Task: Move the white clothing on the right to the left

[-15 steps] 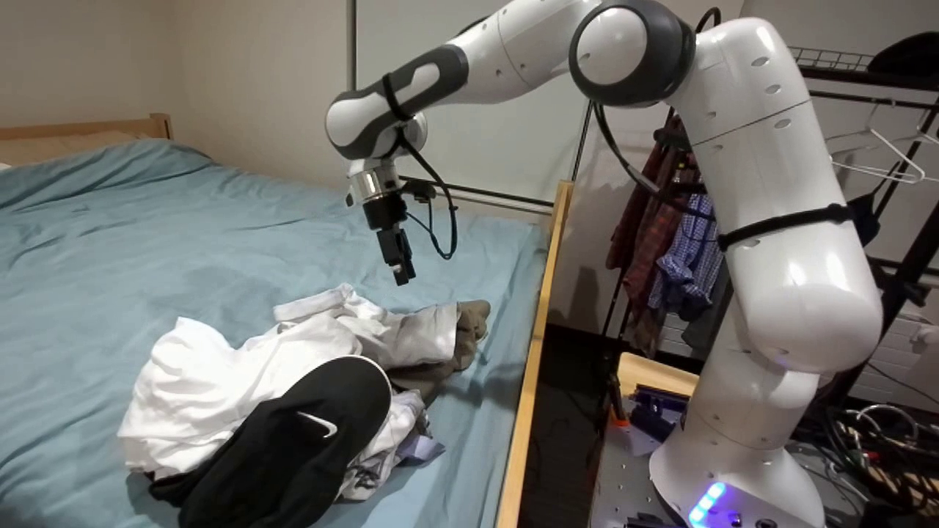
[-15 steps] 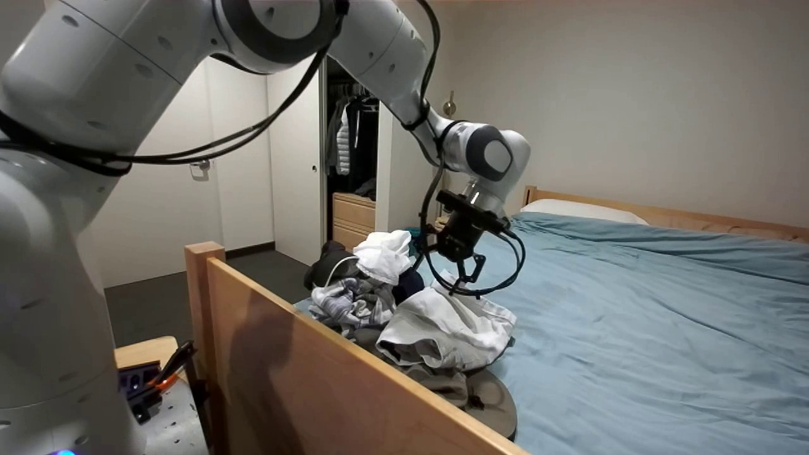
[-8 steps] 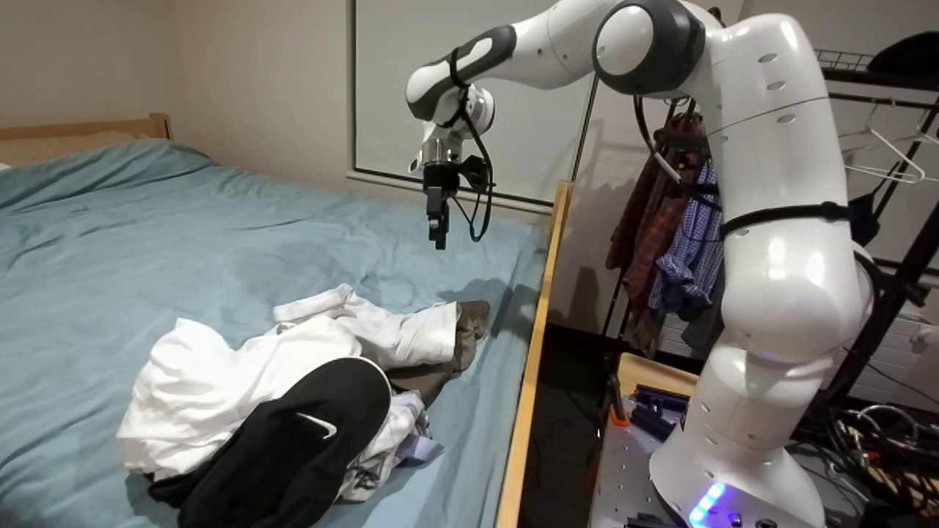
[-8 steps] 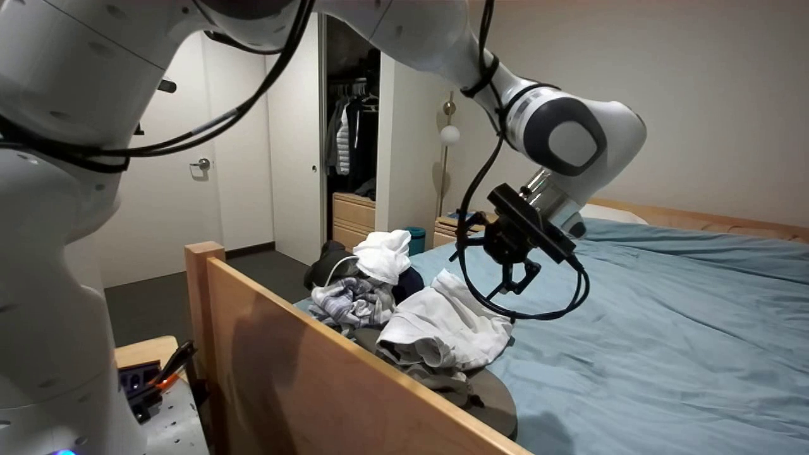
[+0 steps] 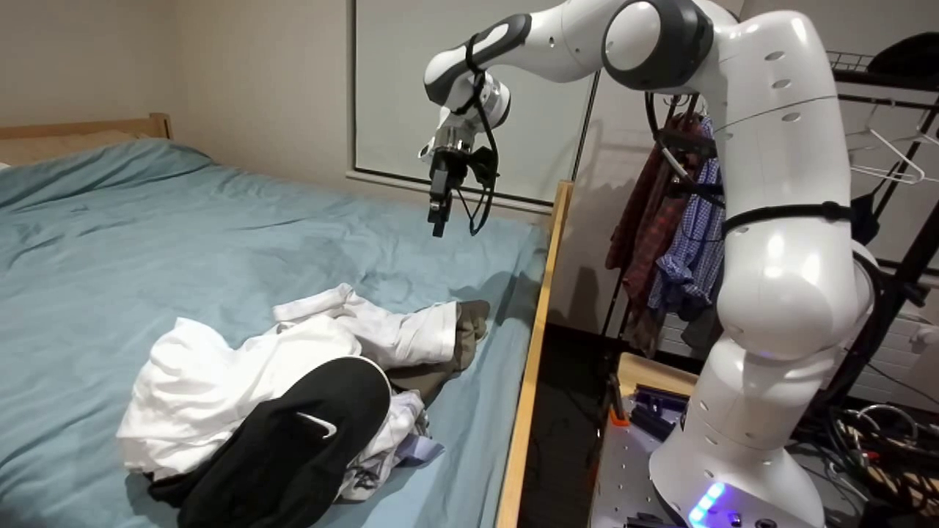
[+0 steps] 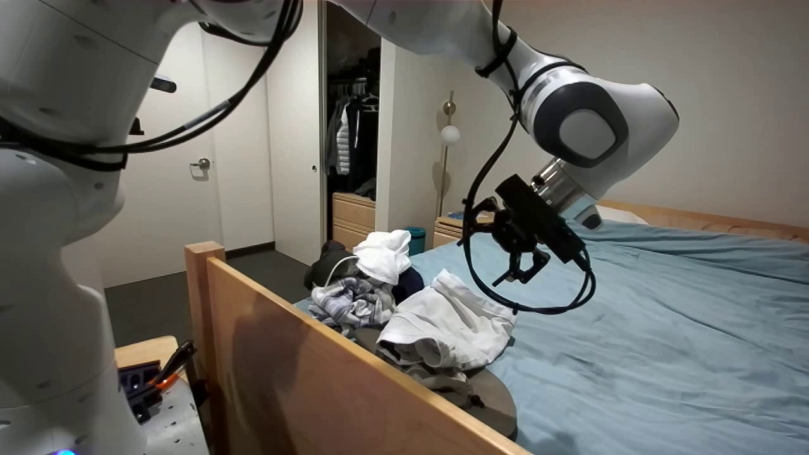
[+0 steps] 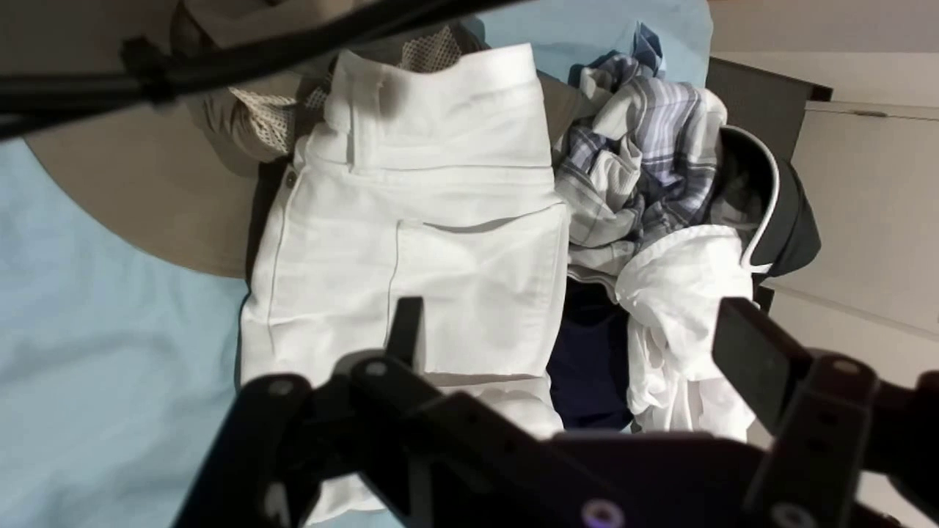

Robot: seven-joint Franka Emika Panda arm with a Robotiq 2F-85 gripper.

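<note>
Well below the spread, empty hand (image 7: 568,331) lies the pocketed white garment (image 7: 425,246), likely the target, its long axis crossing the hand's closing line.

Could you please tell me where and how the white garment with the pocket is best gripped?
Probably by the raised fold of the white garment, with the gripper descending from above: this fold peaks in an exterior view, while the pocket lies flatter.
</note>
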